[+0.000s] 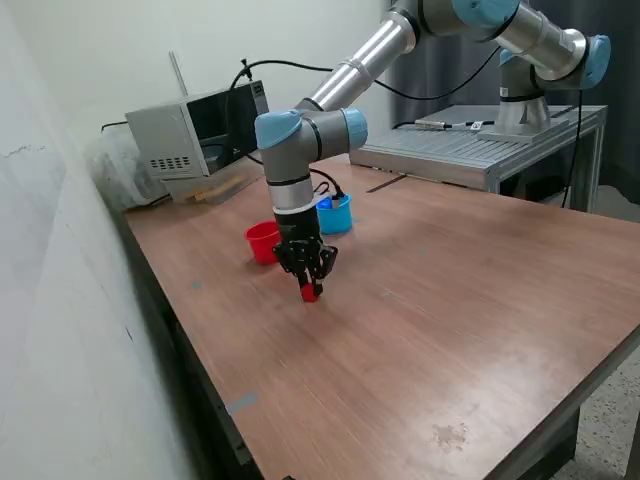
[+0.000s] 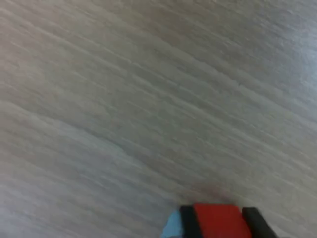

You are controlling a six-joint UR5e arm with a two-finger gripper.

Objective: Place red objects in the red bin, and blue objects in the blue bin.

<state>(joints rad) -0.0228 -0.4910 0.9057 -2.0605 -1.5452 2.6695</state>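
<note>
Mid-table, claw point(image 1: 310, 283) clamped on red cube point(image 1: 309, 293), near red bin point(image 1: 262, 242), bare wood around.

Exterior view is evenly lit and pretty sharp, soft room light, with only a faint shadow under the arm point(image 1: 300, 150) on the bench point(image 1: 450, 300) and a mild sheen on the wood. Wrist view is way softer: grain smeared, the red cube point(image 2: 218, 220) blurry at the frame edge.

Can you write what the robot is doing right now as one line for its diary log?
claw: shut on red cube | cube: at table | red bin: nearby | blue bin: behind
</note>
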